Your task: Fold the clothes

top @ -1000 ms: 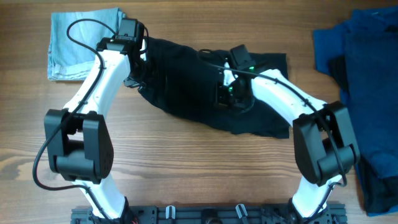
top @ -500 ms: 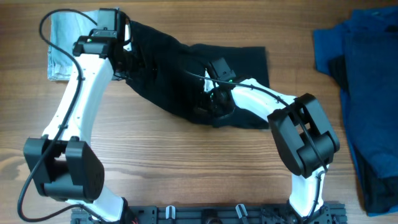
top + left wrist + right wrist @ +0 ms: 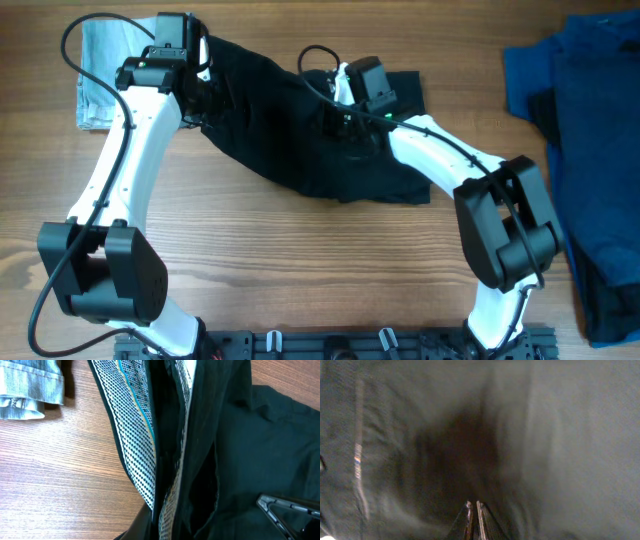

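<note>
Blk shorts (image 3: 280, 140) crumpled, dotted grey waistband lining (image 3: 131, 435) turned out

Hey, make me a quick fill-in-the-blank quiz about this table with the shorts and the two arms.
The shorts are coloured ___.
The pale-blue denim lies at the robot's far ___.
The heap of dark-blue cloth lies on its ___ side.
The table is made of ___.
Missing: black, left, right, wood.

text: none legible | labels: none | numbers: none
</note>
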